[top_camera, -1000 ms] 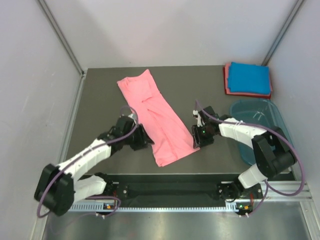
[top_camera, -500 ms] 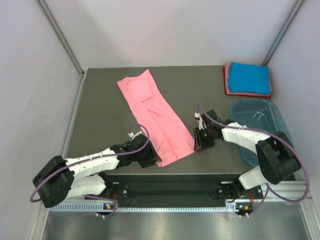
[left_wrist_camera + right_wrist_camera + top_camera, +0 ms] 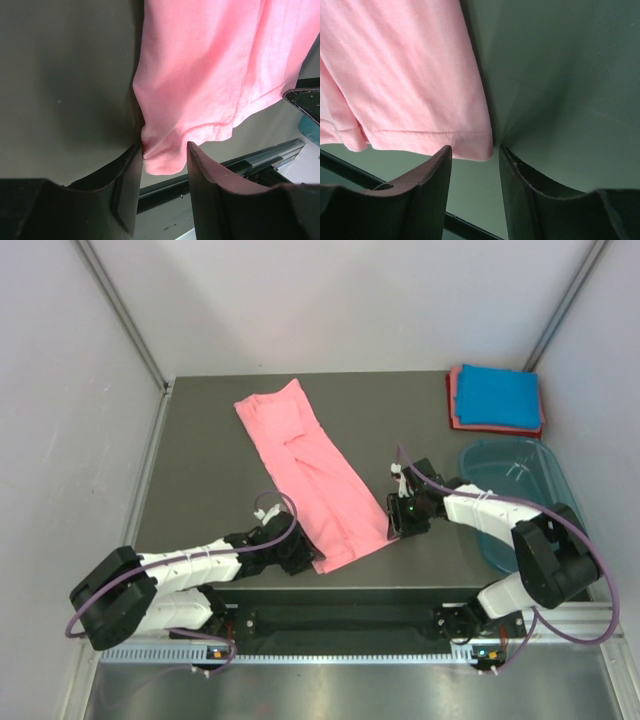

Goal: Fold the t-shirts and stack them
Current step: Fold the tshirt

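Observation:
A salmon-pink t-shirt [image 3: 305,472], folded into a long strip, lies slantwise across the middle of the table. My left gripper [image 3: 308,560] is low at its near-left hem corner. In the left wrist view the hem corner [image 3: 162,162] sits between the open left gripper [image 3: 164,145] tips, touching the left finger [image 3: 131,175]. My right gripper [image 3: 395,528] is at the near-right hem corner. In the right wrist view that corner [image 3: 477,147] reaches into the gap of the open right gripper [image 3: 474,148]. At the back right a folded bright blue t-shirt [image 3: 500,395] lies on a folded reddish-pink one [image 3: 455,412].
A translucent teal tub [image 3: 525,485] stands at the right edge, just beyond the right arm. The table's near edge and a metal rail [image 3: 260,157] run close under both grippers. Grey walls close in the table on the left, back and right.
My left arm has swung from beside the shirt's left edge down toward the table's near edge, to the near-left hem corner. The right gripper has edged slightly along the near-right corner. The shirt has not moved.

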